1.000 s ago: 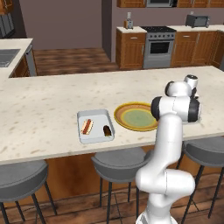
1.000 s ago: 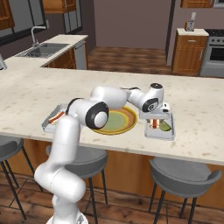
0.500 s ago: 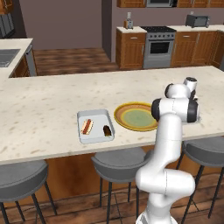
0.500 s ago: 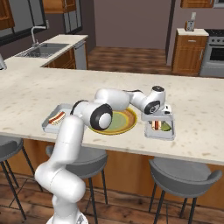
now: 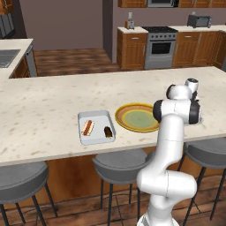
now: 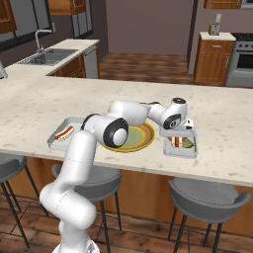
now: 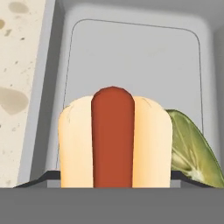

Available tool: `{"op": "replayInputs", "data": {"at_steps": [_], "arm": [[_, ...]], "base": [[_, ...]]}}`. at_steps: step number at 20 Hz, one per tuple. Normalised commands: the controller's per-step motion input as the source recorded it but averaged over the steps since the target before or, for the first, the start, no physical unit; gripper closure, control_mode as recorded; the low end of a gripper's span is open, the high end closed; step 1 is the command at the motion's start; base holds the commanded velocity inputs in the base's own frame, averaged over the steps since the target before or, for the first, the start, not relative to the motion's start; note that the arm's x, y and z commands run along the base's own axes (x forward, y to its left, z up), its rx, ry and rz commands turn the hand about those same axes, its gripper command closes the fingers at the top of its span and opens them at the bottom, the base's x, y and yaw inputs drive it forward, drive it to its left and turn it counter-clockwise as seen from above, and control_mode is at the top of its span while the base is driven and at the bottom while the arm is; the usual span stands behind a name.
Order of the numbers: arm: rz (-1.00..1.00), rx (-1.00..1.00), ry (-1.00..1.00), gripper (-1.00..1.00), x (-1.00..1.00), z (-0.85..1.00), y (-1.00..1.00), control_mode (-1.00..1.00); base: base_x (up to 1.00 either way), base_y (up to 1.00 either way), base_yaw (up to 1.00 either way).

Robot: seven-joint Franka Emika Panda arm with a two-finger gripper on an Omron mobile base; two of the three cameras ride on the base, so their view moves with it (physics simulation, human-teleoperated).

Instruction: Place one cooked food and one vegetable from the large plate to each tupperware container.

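Note:
Two pale tupperware containers flank the large plate (image 6: 133,140), which looks bare. The left container (image 5: 96,115) holds a hot dog (image 5: 87,127) and a small dark piece of food (image 5: 107,131). My gripper (image 6: 179,134) reaches down into the right container (image 6: 193,150). It is shut on a second hot dog (image 7: 114,140), with the dark fingertips (image 7: 47,176) against both sides of the bun. This hot dog sits low in the container, beside a green vegetable (image 7: 190,146). In the left base view my arm hides the right container.
The containers and plate sit near the front edge of a long speckled counter (image 5: 48,101). Grey bar stools (image 6: 207,197) stand under that edge. A sink (image 6: 49,55) lies at the far left, and a stove (image 5: 160,44) stands against the back wall.
The hand has sunk slightly over the right container with the hot dog between its fingers. Nothing else has moved.

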Motion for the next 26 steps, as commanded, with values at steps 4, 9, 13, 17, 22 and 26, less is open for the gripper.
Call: {"op": "replayInputs", "data": {"at_steps": [4,9,13,17,22,26], "arm": [[0.00,0.00,0.00,-1.00,0.00,0.00,0.02,-1.00],[0.00,0.00,0.00,-1.00,0.00,0.00,0.01,-1.00],[-0.02,-0.09,0.00,-1.00,0.00,0.15,0.09,-1.00],[-0.12,-0.06,-0.02,-1.00,-0.36,0.68,0.08,-1.00],[-0.21,0.10,-0.10,-1.00,-0.91,0.75,0.86,-1.00],[-0.05,0.16,-0.11,-1.00,-0.49,0.84,1.00,-1.00]], "base": [[0.00,0.00,0.00],[0.00,0.00,0.00],[0.00,0.00,0.00],[0.00,0.00,0.00],[0.00,0.00,0.00],[0.00,0.00,0.00]]}}
